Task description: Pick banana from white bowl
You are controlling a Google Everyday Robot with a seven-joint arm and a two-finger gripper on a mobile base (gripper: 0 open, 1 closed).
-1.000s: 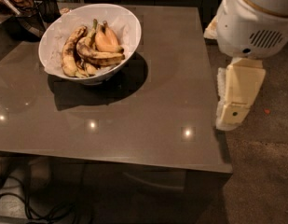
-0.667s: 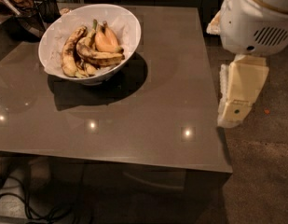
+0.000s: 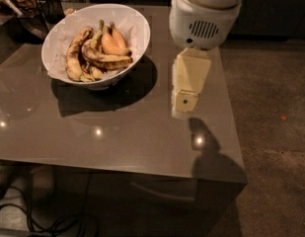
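The white bowl (image 3: pixel 137 26) stands on the grey table (image 3: pixel 117 132) at the back left and holds several bananas. The banana (image 3: pixel 105 59), long, curved and heavily dark-patched, lies across the middle of the pile. A paler long banana (image 3: pixel 73 57) lies at the left and plump yellow-orange ones (image 3: pixel 112 42) lie behind. My gripper (image 3: pixel 186 105), a cream block under the white arm housing (image 3: pixel 204 14), hangs above the table to the right of the bowl, apart from it.
Dark objects and a basket (image 3: pixel 28 9) stand at the table's back left corner. The table's right edge (image 3: pixel 231 132) runs just right of the gripper, with brown floor (image 3: pixel 275 132) beyond. Cables (image 3: pixel 53 221) lie on the floor under the front edge.
The arm and gripper have moved left, from beyond the table's right edge to over the table, closer to the bowl. The bowl and bananas have not moved.
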